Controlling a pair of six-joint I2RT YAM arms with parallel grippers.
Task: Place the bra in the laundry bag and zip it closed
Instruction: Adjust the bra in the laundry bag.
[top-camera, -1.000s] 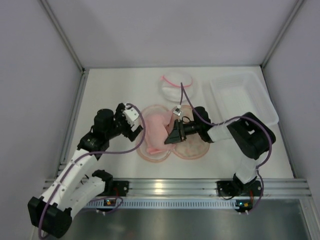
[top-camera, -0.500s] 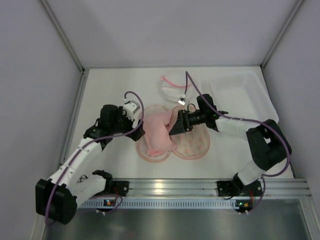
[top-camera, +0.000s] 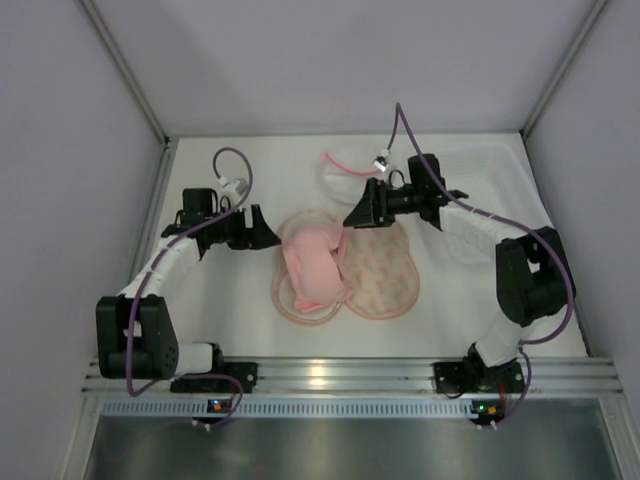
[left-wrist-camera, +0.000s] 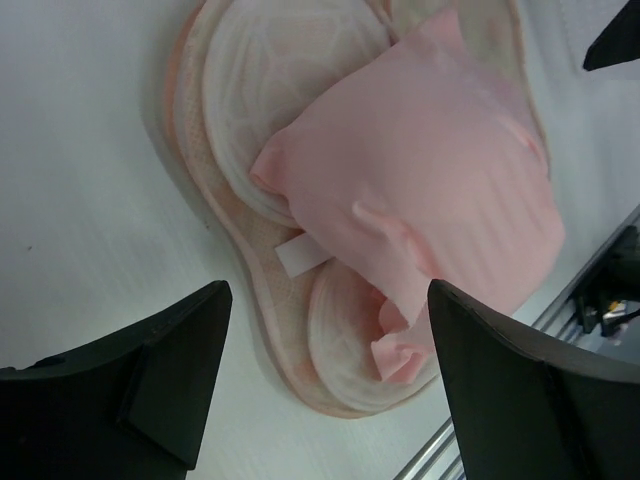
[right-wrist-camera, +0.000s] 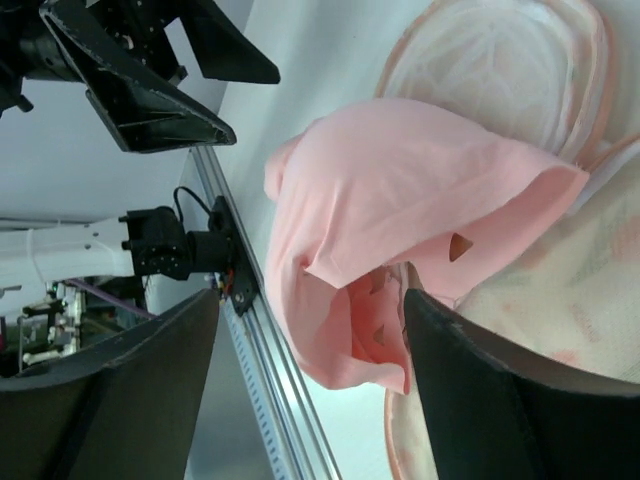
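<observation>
Loosely crumpled salmon bra (top-camera: 314, 270) lies on mesh-lined laundry bag (top-camera: 388, 282); left claw (top-camera: 268, 232), right claw (top-camera: 353, 215) spread.

the laundry bag (top-camera: 385, 285) lies on the table (top-camera: 220, 300). the bra (top-camera: 315, 265) lies on the bag's left half, reaching its middle. the left gripper (top-camera: 268, 232) sits just left of the bag, the right gripper (top-camera: 353, 215) over the bag's far edge. the mesh pouch (top-camera: 335, 176) lies behind the bag, the tray (top-camera: 510, 190) behind and right of it.
</observation>
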